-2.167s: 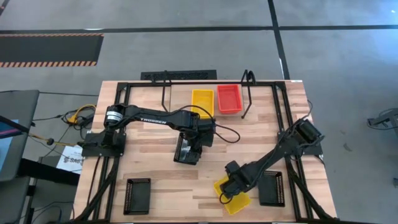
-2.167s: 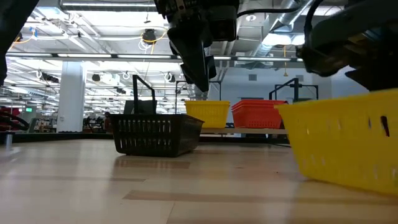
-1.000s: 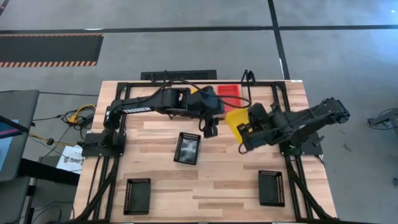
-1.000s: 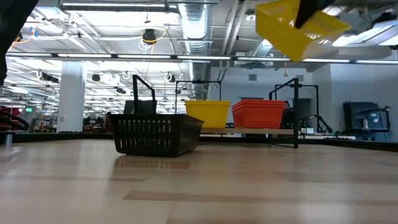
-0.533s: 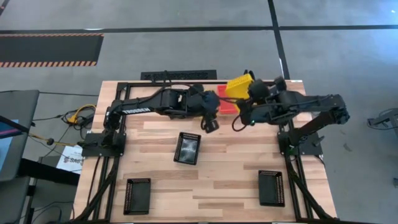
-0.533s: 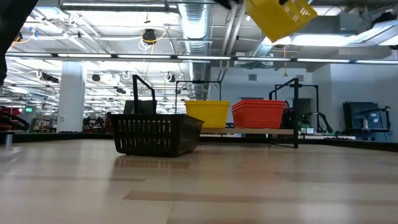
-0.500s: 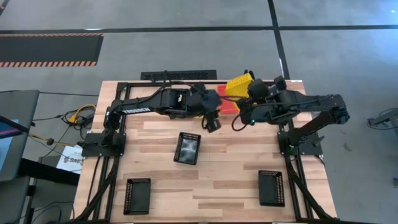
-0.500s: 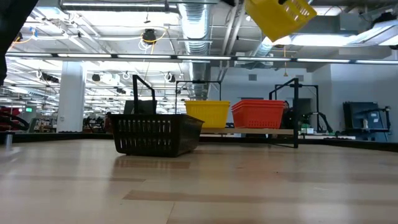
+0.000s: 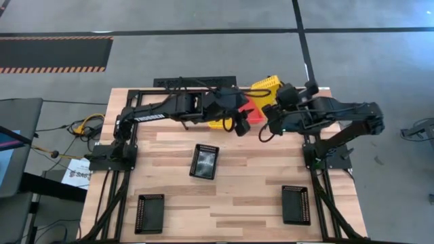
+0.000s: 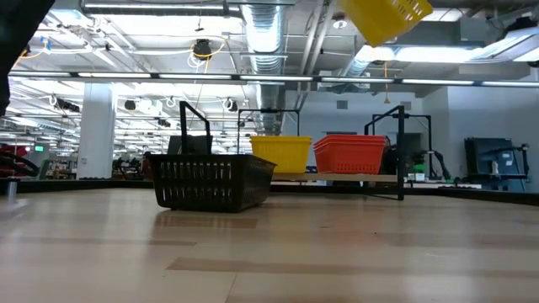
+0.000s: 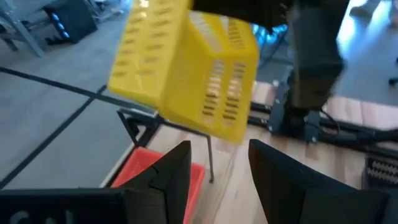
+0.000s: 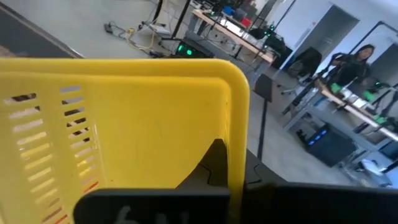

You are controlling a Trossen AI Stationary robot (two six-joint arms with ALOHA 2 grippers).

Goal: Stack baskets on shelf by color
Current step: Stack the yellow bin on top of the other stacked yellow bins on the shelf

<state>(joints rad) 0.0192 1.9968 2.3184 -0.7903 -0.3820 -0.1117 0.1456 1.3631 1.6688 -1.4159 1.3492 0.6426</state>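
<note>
My right gripper (image 9: 271, 103) is shut on a yellow basket (image 9: 266, 87) and holds it high over the table's far right part, above the shelf (image 10: 400, 151); it also shows at the top of the low view (image 10: 383, 17). On the shelf stand a yellow basket (image 10: 282, 154) and, to its right, red baskets (image 10: 349, 154). My left gripper (image 11: 217, 168) hangs open just left of the held basket (image 11: 186, 68), pointing at it with nothing between its fingers. A black basket (image 9: 205, 160) rests on its base mid-table. My right gripper holds the yellow basket by one wall at its rim (image 12: 239, 124). One dark finger (image 12: 211, 168) shows on the inner side of that wall; the other shows on its outer side. The basket is lifted clear and tilted, its open side turned toward the gripper.
Two more black baskets sit near the front edge, one at the left (image 9: 150, 213) and one at the right (image 9: 296, 205). Bare wood lies between them and around the middle basket. Both arms crowd the space over the shelf.
My right gripper has carried the yellow basket up and toward the table's far edge, from in front of the shelf to above it, turning it as it went. My left gripper has tipped upward and risen from over the mid-table basket to beside the held basket, staying open.
</note>
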